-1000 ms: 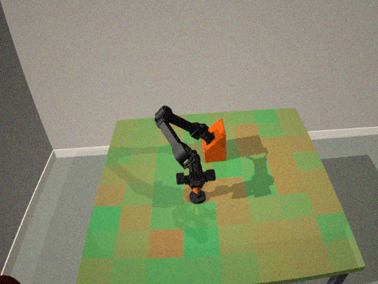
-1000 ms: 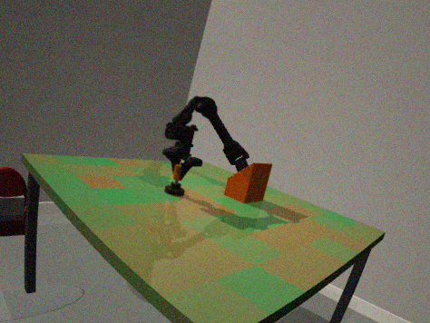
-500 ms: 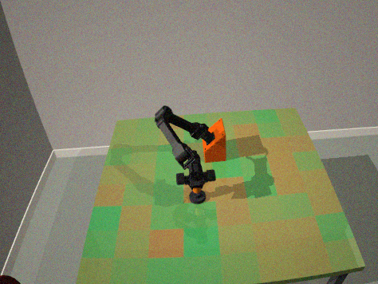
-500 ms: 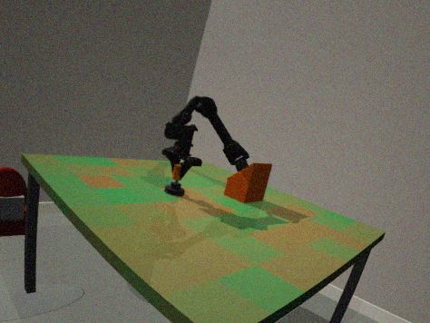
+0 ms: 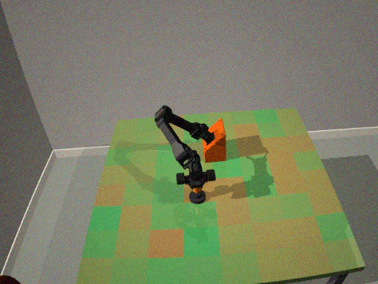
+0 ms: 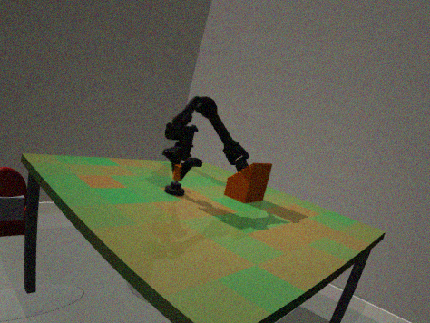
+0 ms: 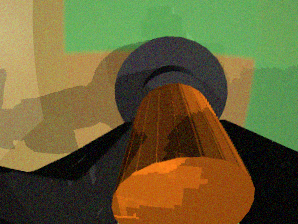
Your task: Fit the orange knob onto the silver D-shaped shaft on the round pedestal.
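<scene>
Wrist view: orange knob point(image 7: 181, 169) sits directly over the round pedestal point(image 7: 133, 76), long axis pointing down at it, lower end at the centre recess; the shaft itself is hidden behind the knob, so I can't tell whether the flats line up. Gripper point(image 5: 195, 178) is clamped on the knob about half-spread, nothing else in contact that I can see. In the exterior view the knob point(image 6: 177, 171) reads just above the pedestal point(image 6: 174, 189), so probably not seated yet.

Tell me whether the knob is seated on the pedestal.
Not seated: the orange knob hangs in the gripper, above the round pedestal.
</scene>
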Robot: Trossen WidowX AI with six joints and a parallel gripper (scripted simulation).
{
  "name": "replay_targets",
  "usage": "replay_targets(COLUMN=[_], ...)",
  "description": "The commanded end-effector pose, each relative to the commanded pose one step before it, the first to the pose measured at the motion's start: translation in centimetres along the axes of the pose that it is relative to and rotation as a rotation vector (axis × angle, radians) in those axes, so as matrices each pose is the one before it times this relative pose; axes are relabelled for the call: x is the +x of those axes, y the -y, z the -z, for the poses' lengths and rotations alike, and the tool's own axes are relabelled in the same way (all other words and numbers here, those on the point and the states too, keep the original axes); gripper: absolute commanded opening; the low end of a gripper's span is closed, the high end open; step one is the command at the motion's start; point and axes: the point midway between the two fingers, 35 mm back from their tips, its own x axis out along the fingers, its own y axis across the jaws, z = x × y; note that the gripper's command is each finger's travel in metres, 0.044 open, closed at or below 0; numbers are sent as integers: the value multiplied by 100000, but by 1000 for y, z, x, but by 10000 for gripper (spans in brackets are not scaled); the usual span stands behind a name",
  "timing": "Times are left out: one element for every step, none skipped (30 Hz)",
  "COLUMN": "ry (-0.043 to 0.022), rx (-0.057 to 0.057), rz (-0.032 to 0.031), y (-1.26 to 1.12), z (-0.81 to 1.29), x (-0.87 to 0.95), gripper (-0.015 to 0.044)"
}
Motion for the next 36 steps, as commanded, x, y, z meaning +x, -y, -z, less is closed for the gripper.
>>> replay_targets(ry=[83,0,0,0,0,0,0,0,0,0,0,0,0,0,0,0,0,0,0,0,0,0,0,0,0,0,0,0,0,0,0,0,0,0,0,0], rx=[-481,0,0,-630,-630,0,0,-776,-1693,-1022,0,0,0,0,0,0,0,0,0,0,0,0,0,0,0,0,0,0,0,0,0,0,0,0,0,0], rz=[-39,0,0,1,1,0,0,0,1,1,0,0,0,0,0,0,0,0,0,0,0,0,0,0,0,0,0,0,0,0,0,0,0,0,0,0], y=[-32,0,0,0,0,0,0,0,0,0,0,0,0,0,0,0,0,0,0,0,0,0,0,0,0,0,0,0,0,0,0,0,0,0,0,0], z=[-3,0,0,0,0,0,0,0,0,0,0,0,0,0,0,0,0,0,0,0,0,0,0,0,0,0,0,0,0,0,0,0,0,0,0,0], x=[23,0,0,21,21,0,0,9,19,12,0,0,0,0,0,0,0,0,0,0,0,0,0,0,0,0,0,0,0,0,0,0,0,0,0,0], gripper=[0,0,0,0,0,0,0,0,0,0,0,0,0,0,0,0,0,0,0,0,0,0,0,0,0,0,0,0,0,0,0,0,0,0,0,0])
